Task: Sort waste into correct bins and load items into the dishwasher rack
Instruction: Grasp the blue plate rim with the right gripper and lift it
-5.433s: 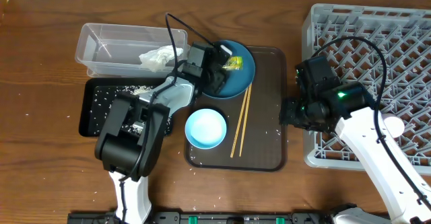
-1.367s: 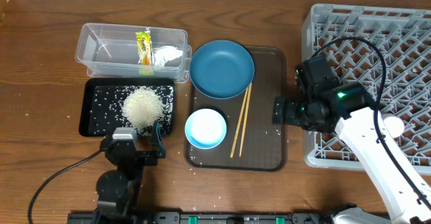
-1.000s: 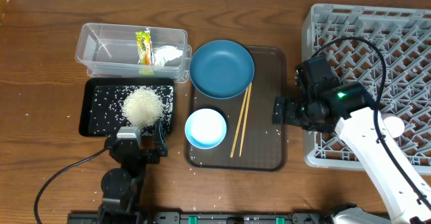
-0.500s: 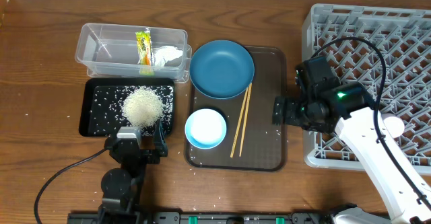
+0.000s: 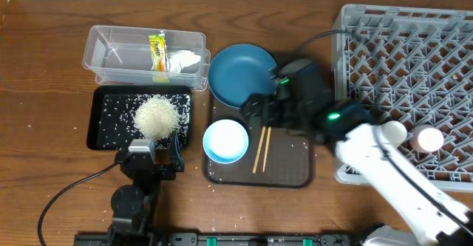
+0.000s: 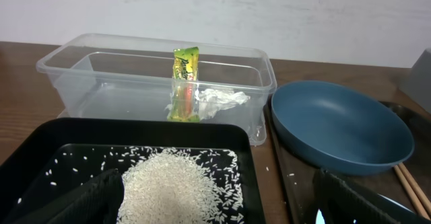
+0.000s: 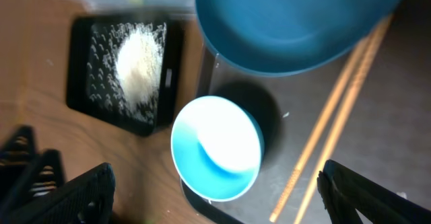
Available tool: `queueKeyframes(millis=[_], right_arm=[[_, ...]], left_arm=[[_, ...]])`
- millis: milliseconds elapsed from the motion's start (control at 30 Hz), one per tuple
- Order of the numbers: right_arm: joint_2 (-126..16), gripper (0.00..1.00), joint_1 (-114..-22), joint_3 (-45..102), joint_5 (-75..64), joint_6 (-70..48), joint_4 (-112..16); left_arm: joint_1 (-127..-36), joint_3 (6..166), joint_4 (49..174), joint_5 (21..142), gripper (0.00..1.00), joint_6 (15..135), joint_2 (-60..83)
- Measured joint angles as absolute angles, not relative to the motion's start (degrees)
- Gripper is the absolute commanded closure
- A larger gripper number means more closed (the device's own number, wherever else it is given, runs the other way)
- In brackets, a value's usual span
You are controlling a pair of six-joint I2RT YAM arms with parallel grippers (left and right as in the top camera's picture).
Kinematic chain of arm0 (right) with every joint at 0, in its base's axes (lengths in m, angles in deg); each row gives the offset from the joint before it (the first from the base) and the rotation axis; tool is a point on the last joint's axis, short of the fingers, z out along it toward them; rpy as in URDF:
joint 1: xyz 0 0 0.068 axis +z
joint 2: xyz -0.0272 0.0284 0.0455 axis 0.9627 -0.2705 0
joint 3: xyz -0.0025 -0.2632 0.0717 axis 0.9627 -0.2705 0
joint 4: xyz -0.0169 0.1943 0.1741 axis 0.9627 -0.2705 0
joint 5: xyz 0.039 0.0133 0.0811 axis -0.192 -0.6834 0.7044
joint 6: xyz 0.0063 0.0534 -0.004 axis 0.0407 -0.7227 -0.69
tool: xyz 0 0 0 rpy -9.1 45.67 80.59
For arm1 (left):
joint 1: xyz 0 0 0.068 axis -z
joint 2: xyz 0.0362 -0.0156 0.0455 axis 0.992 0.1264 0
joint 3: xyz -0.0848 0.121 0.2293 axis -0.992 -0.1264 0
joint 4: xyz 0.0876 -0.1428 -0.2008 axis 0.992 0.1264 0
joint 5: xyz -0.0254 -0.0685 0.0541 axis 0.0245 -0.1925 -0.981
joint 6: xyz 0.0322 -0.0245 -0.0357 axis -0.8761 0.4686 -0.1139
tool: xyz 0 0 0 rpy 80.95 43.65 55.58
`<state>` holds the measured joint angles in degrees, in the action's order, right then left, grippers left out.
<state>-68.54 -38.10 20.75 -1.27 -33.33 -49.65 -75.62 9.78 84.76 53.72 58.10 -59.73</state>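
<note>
While the left gripper (image 5: 153, 152) sits low at the bottom left of the overhead frame, just below the black tray (image 5: 100, 120), its two dark fingers (image 6: 87, 200) stand spread wide apart. That shallow rectangular tray carries a heaped mound of white rice (image 5: 156, 116) toward its right half, with loose grains scattered thinly over the rest of its floor. Directly above it in the frame lies the clear plastic tub (image 5: 111, 43). Inside, toward the tub's right end, a green-and-yellow snack wrapper (image 5: 157, 52) stands on end beside a crumpled white tissue (image 5: 186, 60). A few stray grains dot the wooden table (image 5: 44, 150).

To the right of both bins, the brown serving tray (image 5: 295, 173) holds the dark blue round dish (image 5: 236, 72) at its upper left, glossy and shallow. The light blue bowl (image 5: 225, 140), bright white inside, is at its lower left. Two thin wooden chopsticks (image 5: 259, 151) lie side by side on a slant just right of the bowl, their upper ends hidden by the arm.

The right gripper (image 5: 255, 114), motion-blurred from overhead, hangs over the tray between dish and bowl. Its wrist view shows its fingers (image 7: 81, 197) spread wide, with the bowl below the gap. The grey lattice dishwasher rack (image 5: 414, 61) fills the right side, and a small white cup (image 5: 428, 138), pinkish inside, sits near its lower edge.
</note>
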Motion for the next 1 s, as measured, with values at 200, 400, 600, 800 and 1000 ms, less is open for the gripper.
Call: queueKeyframes(millis=[200,400,600,800,1000], right_arm=[[-77.2,0.05,-40.1,21.5,-8.1,-34.2,-46.5],[-87.8,0.03,-48.5,30.7,-5.8,-31.5,-46.8],[-95.5,0.36,-52.4,36.0,-4.0,-30.3,-46.2],[-102.2,0.75,-52.2,36.0,-1.2,-30.7,-44.8],[-103.5,0.99,-52.5,36.1,-0.8,-31.2,-45.0]], left_arm=[[-75.6,9.8,84.7,53.7,0.07,58.1,-59.7],[-75.6,9.8,84.7,53.7,0.07,58.1,-59.7],[-75.6,9.8,84.7,53.7,0.07,58.1,-59.7],[-75.6,9.8,84.7,53.7,0.07,58.1,-59.7],[-75.6,9.8,84.7,53.7,0.08,58.1,-59.7]])
